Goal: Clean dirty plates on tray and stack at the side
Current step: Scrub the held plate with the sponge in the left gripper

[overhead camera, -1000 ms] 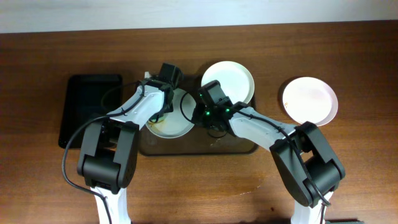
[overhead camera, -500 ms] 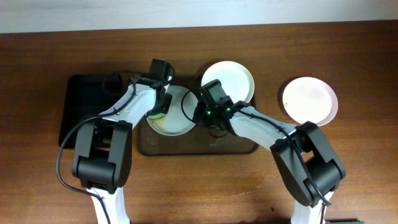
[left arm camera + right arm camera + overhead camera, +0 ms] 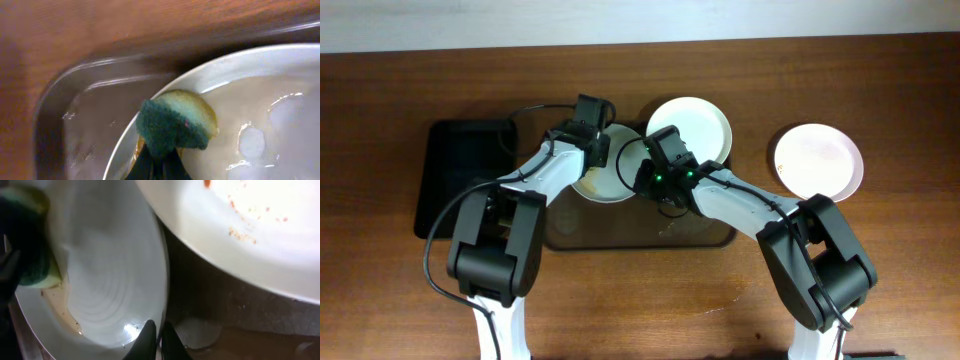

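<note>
One white plate (image 3: 612, 180) is on the brown tray (image 3: 620, 238), wet, with brown liquid (image 3: 60, 305) along its edge. My right gripper (image 3: 642, 180) is shut on this plate's right rim (image 3: 156, 335). My left gripper (image 3: 588, 165) is shut on a green and yellow sponge (image 3: 172, 122) pressed on the plate's back-left rim (image 3: 260, 115). A second white plate (image 3: 698, 125) with orange specks (image 3: 250, 230) leans over the tray's back right. A third white plate (image 3: 818, 160) lies on the table to the right.
A smaller black tray (image 3: 460, 180) lies on the table left of the brown tray. The brown tray's rounded corner and wet floor (image 3: 95, 115) lie beside the sponge. Both arms cross over the tray's middle.
My left gripper has swung the sponge left and then back right along the plate's rim. The held plate has shifted slightly to the back right. The right gripper keeps its hold.
</note>
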Controlling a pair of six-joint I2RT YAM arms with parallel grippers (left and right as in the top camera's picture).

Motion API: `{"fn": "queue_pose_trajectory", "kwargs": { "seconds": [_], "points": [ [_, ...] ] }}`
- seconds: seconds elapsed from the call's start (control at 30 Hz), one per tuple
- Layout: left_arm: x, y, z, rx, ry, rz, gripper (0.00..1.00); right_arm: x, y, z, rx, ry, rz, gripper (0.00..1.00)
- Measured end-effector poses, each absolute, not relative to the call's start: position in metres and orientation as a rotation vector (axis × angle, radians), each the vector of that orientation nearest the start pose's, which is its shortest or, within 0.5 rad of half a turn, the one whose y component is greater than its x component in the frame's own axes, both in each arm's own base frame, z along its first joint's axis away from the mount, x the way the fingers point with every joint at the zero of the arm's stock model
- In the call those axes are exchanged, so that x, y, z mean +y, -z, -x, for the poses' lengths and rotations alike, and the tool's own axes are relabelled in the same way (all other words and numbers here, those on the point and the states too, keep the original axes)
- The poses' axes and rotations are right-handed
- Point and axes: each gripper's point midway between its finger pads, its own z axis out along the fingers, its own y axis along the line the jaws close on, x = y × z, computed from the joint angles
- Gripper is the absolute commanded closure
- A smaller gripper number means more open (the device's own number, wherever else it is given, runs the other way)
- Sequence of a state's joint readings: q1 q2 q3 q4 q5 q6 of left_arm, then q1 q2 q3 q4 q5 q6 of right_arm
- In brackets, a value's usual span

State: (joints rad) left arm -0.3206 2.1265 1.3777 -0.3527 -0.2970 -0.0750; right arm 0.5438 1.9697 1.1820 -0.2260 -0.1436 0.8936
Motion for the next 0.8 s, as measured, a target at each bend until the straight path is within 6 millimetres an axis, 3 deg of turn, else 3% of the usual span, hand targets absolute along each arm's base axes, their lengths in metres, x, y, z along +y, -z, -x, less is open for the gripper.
{"fn": "queue_pose_trajectory", "kwargs": {
  "seconds": [0.07,0.17,0.33,0.53,0.67,0.8],
  "points": [
    [-0.099,-0.001,-0.471,2.640,-0.306,-0.216,0.99,0.263,-0.019,-0.387,2.703,-0.667,-0.418,0.96],
    [-0.099,0.001,-0.459,2.700,-0.293,-0.329,1.00,0.263,-0.018,-0.386,2.709,-0.666,-0.414,0.96],
    [-0.106,0.006,-0.427,2.830,-0.054,-0.608,1.00,0.259,-0.015,-0.383,2.725,-0.640,-0.418,0.96],
    [-0.134,0.005,-0.399,2.837,0.261,-0.853,1.00,0.258,-0.015,-0.383,2.726,-0.634,-0.421,0.96],
    [-0.152,0.002,-0.397,2.787,0.463,-0.877,0.99,0.258,-0.014,-0.383,2.726,-0.633,-0.420,0.96],
    [-0.171,-0.003,-0.419,2.705,0.560,-0.800,0.99,0.258,-0.015,-0.383,2.725,-0.633,-0.420,0.96]
  ]
}}
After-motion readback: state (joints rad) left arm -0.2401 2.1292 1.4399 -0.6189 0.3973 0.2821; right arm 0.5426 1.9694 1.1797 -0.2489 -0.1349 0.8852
